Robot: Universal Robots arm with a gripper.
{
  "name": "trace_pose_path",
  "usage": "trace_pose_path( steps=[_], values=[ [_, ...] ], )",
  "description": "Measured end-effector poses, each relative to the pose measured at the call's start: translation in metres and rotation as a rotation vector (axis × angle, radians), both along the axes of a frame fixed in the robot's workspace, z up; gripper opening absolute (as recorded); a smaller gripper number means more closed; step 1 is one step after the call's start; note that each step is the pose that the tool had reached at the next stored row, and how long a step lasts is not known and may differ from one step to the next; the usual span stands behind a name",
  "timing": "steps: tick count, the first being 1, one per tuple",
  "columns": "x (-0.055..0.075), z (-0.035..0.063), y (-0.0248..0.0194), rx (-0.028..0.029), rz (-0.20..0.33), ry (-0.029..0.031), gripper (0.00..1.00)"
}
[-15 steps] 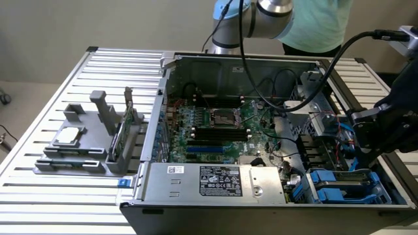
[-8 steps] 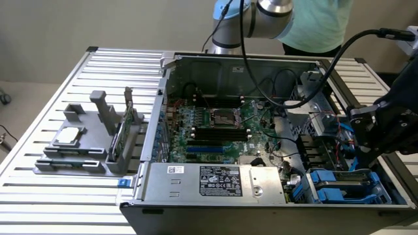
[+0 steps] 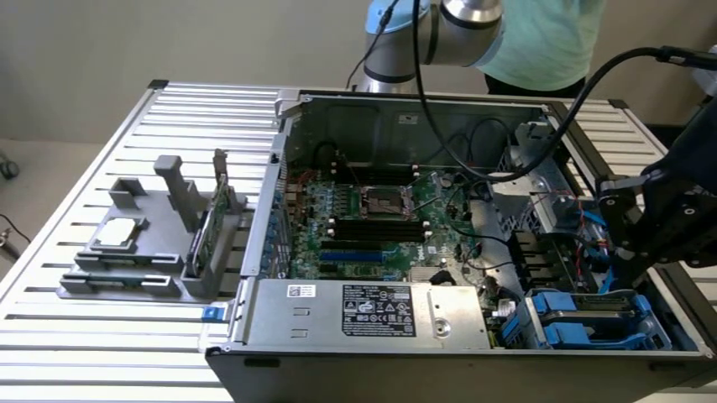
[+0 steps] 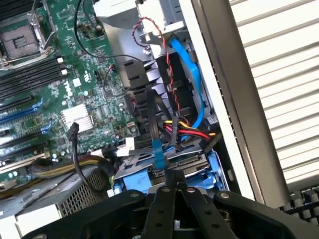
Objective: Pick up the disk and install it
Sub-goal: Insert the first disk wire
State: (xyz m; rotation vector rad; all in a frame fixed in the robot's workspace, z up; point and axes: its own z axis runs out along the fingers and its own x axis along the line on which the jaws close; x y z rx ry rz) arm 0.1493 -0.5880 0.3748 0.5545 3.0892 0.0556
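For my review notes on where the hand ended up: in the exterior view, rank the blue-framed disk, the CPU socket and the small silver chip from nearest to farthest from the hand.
From the hand:
1. disk: blue-framed, just below the hand, in the case on the exterior view's right.
2. CPU socket: middle of the motherboard.
3. silver chip: on the grey stand outside the case, on the exterior view's far left.
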Motion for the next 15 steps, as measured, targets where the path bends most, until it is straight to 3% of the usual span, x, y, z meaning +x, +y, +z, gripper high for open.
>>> trace_pose_path(
  steps=[15],
  values=[
    [0.0000,0.0015,0.0000,0.0116,-0.148,-0.0035,0.11]
  ],
)
